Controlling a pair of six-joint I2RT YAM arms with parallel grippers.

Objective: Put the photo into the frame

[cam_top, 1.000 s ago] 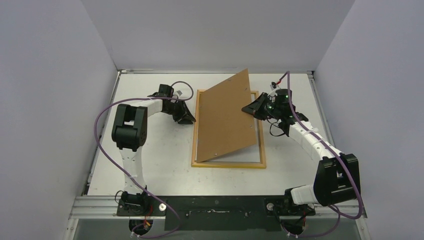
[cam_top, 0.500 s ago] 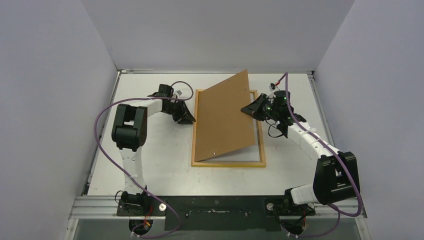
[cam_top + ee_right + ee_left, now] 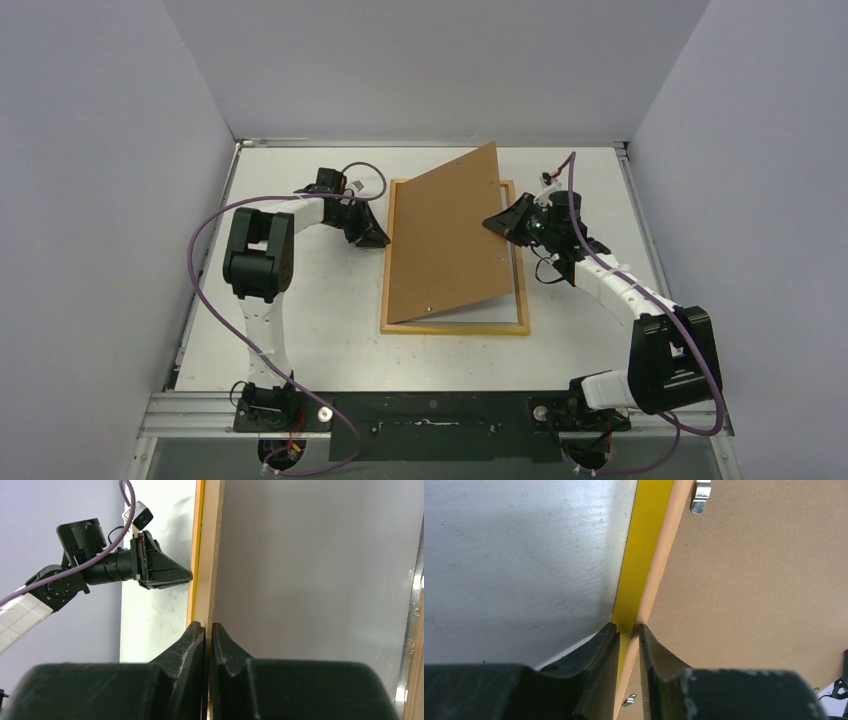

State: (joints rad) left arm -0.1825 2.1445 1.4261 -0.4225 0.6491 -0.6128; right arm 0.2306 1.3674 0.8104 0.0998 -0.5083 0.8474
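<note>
Since a second ago, my right gripper (image 3: 497,222) has slid a tiny bit toward 9 o'clock, and the brown board (image 3: 445,240) it pinches has come along. Nearest to me, the frame (image 3: 455,329) lies flat in the middle of the table (image 3: 300,330), wood side up. The board's 9 o'clock edge sits low by the frame's 9 o'clock rail. Its 3 o'clock edge is lifted, so it leans like a ramp. My right gripper is clenched on that raised edge. My left gripper (image 3: 380,238) sits at 9 o'clock of the frame and squeezes its thin side rail, yellow face and wood back between the jaws. Farthest away, the board's top corner pokes past the frame's 12 o'clock rail.
</note>
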